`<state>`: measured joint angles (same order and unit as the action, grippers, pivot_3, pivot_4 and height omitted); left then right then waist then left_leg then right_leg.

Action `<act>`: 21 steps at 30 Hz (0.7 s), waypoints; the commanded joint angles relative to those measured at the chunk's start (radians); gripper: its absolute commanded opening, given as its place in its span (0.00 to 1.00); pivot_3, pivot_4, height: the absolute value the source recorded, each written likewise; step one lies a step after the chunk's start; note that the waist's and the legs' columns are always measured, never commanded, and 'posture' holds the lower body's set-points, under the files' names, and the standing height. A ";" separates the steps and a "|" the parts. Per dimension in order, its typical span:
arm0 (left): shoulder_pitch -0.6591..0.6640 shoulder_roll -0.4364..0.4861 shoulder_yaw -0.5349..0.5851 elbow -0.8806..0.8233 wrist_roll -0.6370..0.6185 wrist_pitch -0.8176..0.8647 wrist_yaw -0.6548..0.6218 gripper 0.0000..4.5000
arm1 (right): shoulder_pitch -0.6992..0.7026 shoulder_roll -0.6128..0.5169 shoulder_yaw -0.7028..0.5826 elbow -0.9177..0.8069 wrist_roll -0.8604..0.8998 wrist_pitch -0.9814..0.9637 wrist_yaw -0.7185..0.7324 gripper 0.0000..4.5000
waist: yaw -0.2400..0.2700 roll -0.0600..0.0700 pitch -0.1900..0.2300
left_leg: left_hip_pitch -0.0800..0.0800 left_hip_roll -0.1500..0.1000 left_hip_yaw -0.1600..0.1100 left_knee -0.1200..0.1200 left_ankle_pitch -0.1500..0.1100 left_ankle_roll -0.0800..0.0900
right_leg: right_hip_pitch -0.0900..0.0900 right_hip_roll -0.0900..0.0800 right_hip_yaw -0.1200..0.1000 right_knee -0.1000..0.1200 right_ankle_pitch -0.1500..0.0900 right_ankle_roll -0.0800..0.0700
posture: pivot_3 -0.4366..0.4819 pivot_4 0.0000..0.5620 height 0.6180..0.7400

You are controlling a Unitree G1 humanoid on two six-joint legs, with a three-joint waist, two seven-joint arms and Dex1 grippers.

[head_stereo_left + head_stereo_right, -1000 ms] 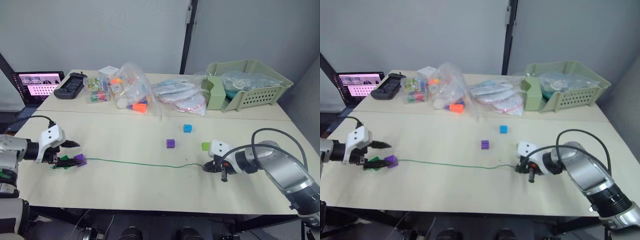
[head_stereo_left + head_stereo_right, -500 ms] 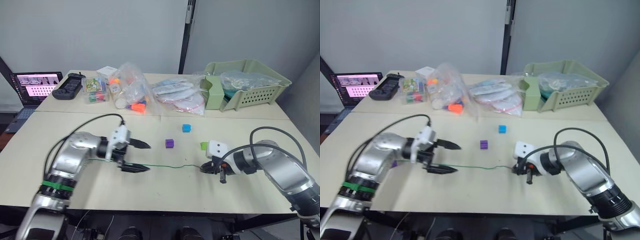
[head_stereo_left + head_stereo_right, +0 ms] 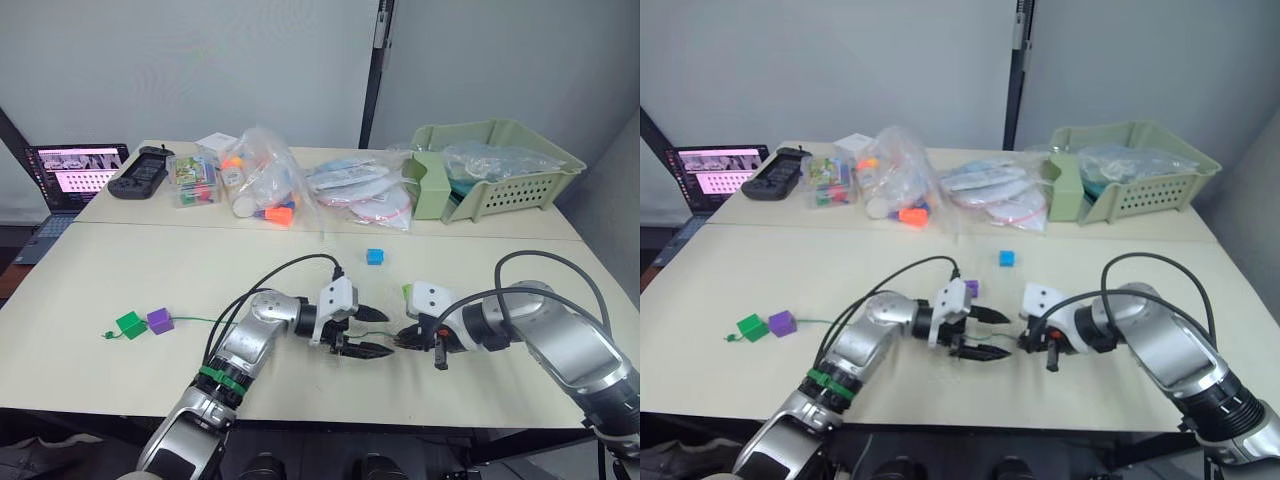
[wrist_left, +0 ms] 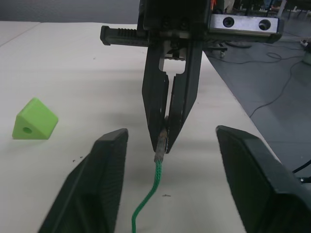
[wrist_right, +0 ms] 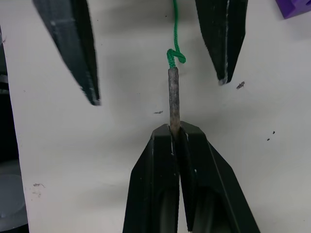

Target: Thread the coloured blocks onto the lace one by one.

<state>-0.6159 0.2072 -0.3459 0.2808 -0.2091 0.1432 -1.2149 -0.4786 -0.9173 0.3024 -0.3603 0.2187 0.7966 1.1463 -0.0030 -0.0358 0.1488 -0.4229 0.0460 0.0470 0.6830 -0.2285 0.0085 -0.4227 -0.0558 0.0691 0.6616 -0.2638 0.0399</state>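
The lace [image 3: 205,320] lay on the table [image 3: 120,270], running from two threaded blocks at the robot's left toward the middle, where both grippers met. Its grey tip [image 5: 173,99] was pinched between the closed fingers of the right gripper [image 5: 175,131], pointing away from the left gripper [image 4: 165,145]. The left gripper's fingers [image 4: 87,189] stood wide apart, one on each side of the tip, not touching it. A small knot in the green cord sat just behind the tip.

At the far left end of the lace sat a dark green block [image 3: 130,325] and a purple block [image 3: 160,320], touching each other, apparently both on the cord. A lime green block [image 4: 34,120] lay loose near the right gripper. A second purple block [image 3: 971,288] lay just beyond the left gripper, partly hidden. A blue block [image 3: 374,257] lay further back, well apart from both grippers.

Behind: clear bags [image 3: 262,180] of toys, a green basket [image 3: 490,170], a laptop [image 3: 70,170].
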 commanded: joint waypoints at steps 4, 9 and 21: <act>-0.008 -0.005 -0.009 -0.009 0.010 -0.022 -0.004 0.67 | -0.013 -0.010 -0.020 -0.028 0.010 0.008 -0.008 0.00 | 0.000 0.000 0.000 | 0.000 0.000 0.000 0.000 0.000 0.000 | 0.000 0.000 0.000 0.000 0.000 0.000 | 0.48 0.27 0.94; -0.009 -0.006 -0.024 0.005 0.029 -0.029 -0.001 0.67 | -0.018 -0.007 -0.019 -0.027 0.011 0.012 -0.012 0.00 | 0.000 0.000 0.000 | 0.000 0.000 0.000 0.000 0.000 0.000 | 0.000 0.000 0.000 0.000 0.000 0.000 | 0.48 0.27 0.94; -0.022 -0.033 -0.010 0.016 0.007 -0.017 -0.013 0.05 | -0.018 -0.008 -0.019 -0.033 0.014 0.018 -0.014 0.00 | 0.000 0.000 0.000 | 0.000 0.000 -0.001 0.000 0.000 0.000 | 0.000 0.000 0.000 0.000 0.000 0.000 | 0.48 0.27 0.94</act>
<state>-0.6216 0.1915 -0.3572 0.3198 -0.1808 0.1338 -1.2185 -0.4789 -0.9174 0.3025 -0.3693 0.2253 0.8093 1.1387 -0.0028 -0.0359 0.1488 -0.4229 0.0458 0.0461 0.6830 -0.2285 0.0085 -0.4226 -0.0559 0.0689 0.6614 -0.2638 0.0400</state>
